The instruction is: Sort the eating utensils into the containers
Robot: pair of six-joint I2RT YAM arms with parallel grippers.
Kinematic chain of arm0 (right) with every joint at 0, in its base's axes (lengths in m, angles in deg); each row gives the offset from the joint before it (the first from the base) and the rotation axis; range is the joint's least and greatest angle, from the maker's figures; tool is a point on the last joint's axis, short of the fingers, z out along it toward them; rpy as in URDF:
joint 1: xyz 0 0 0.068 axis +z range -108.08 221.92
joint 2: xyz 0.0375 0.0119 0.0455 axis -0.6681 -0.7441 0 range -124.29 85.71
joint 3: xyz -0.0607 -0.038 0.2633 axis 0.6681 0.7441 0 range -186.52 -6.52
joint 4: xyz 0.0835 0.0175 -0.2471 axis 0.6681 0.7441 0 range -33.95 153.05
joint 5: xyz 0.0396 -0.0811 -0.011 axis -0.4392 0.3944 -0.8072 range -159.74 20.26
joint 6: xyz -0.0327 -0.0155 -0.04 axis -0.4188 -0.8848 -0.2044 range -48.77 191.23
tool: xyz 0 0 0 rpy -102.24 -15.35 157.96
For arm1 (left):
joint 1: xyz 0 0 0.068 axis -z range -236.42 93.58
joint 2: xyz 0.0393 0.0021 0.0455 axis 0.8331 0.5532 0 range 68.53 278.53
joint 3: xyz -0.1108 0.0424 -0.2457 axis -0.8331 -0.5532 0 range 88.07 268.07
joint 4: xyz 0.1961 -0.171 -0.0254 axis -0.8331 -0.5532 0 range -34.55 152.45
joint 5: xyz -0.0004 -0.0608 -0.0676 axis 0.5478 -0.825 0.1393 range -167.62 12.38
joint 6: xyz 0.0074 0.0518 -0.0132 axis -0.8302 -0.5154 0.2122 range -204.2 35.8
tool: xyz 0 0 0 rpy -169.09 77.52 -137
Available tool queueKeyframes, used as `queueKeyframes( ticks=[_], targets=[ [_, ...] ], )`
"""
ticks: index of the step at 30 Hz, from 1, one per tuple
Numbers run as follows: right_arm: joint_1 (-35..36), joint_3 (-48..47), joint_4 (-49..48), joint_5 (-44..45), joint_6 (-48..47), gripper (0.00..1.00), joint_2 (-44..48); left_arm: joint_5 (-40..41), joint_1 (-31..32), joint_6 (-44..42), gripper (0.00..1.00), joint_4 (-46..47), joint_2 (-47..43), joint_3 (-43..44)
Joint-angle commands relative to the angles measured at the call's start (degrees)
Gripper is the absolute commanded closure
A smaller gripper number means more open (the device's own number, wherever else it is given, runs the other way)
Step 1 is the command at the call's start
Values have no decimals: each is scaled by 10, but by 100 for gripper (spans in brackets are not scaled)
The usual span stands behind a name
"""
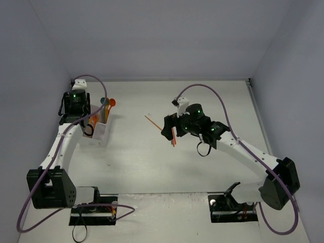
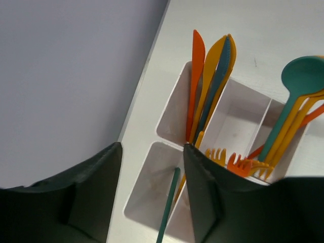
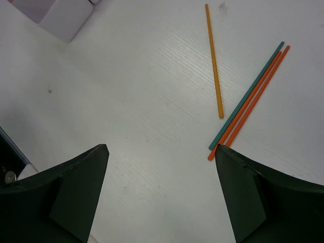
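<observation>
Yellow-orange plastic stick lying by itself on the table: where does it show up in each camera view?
Top external: the yellow-orange plastic stick lies diagonally near the table's middle.
Left wrist: not in it.
Right wrist: upper middle, just left of the teal and orange sticks.
Shared landmark: the white divided plastic box, on the left in the top view, central in the left wrist view, and apparently in the top-left corner of the right wrist view.

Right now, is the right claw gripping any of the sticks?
No, the right claw is open and empty, and the sticks lie flat on the table ahead of it.
</observation>
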Motion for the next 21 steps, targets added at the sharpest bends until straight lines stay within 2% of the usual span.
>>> queueKeyframes(
  ticks=[1,3,6,15,21],
  targets=[
    [-3,-57,10,-2,-20,19,-68,3,-3,65,45,-69,-67,68],
    [-2,-70,20,0,-26,22,-95,-14,-3,90,36,-110,-85,84],
    [-2,-89,27,10,-34,25,-143,-54,-2,125,31,-155,-118,105],
    [2,-181,47,61,-62,30,-274,-153,28,214,30,-249,-199,122],
    [3,-238,63,97,-63,37,-360,-175,57,239,30,-272,-224,127]
  ],
)
